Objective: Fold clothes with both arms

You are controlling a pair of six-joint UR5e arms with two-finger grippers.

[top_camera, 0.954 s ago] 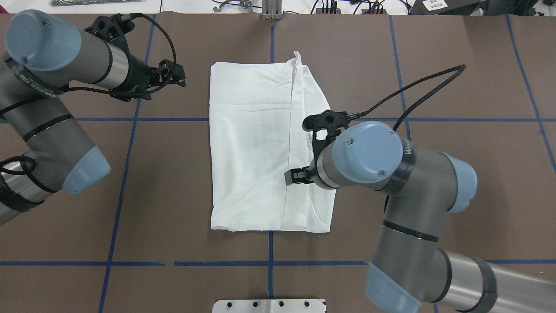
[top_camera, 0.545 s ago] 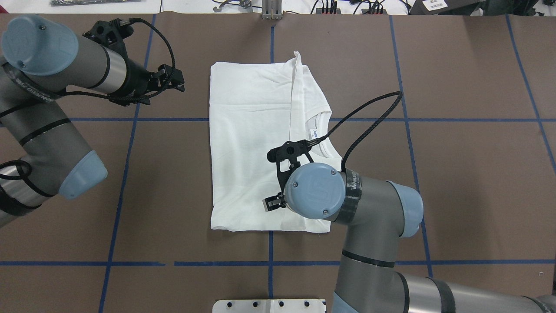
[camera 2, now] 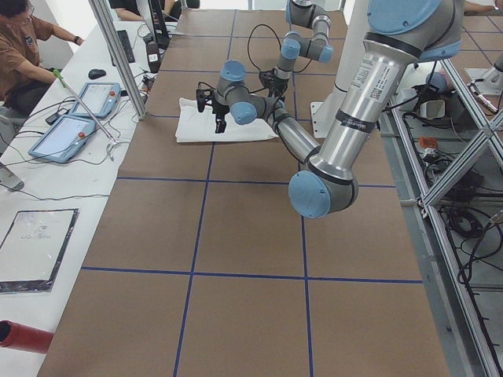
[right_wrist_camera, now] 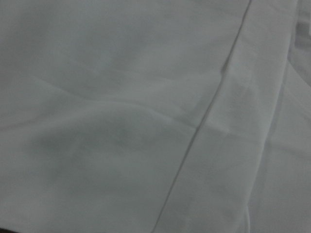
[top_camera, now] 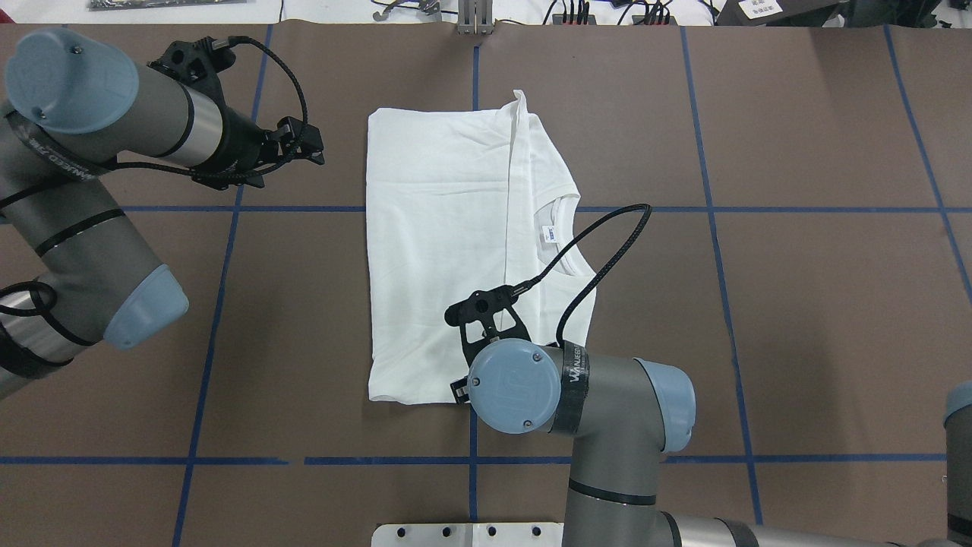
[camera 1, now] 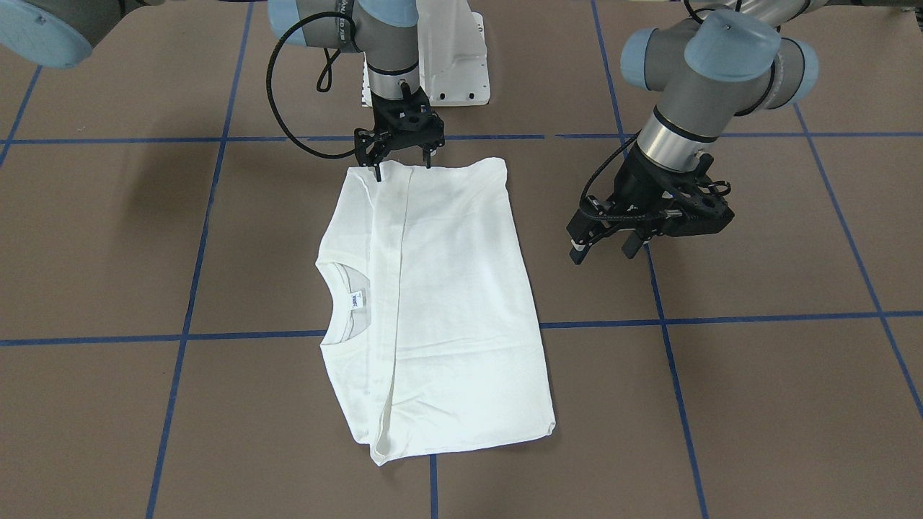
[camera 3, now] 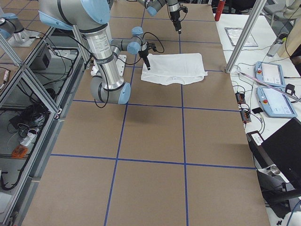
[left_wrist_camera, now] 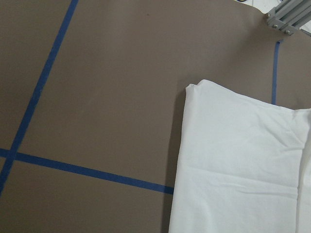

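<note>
White long-sleeved shirt point(camera 1: 454, 303) lies flat on the brown table point(camera 1: 757, 404), folded into a long rectangle. One side is turned over the middle, and the edge of this flap point(camera 1: 393, 310) runs the whole length of the cloth. Half of the round collar point(camera 1: 337, 306) and the small neck label point(camera 1: 355, 300) show beside that edge.

The right gripper point(camera 1: 404, 169) points straight down at the shirt's end nearest the robot. Its jaws are spread wide and have hold of nothing. One fingertip stands on either side of the flap edge, right at the hem, and whether the tips touch the cloth cannot be told. The right wrist view is filled with white cloth crossed by a fold line, so the shirt is directly under these jaws.

The left gripper point(camera 1: 603, 252) hangs over bare table, off to the side of the shirt and clear of it. Its jaws are likewise parted and empty. In the left wrist view a corner of the shirt lies ahead of the jaws, with a blue tape line point(left_wrist_camera: 87, 170) running under it.
</note>
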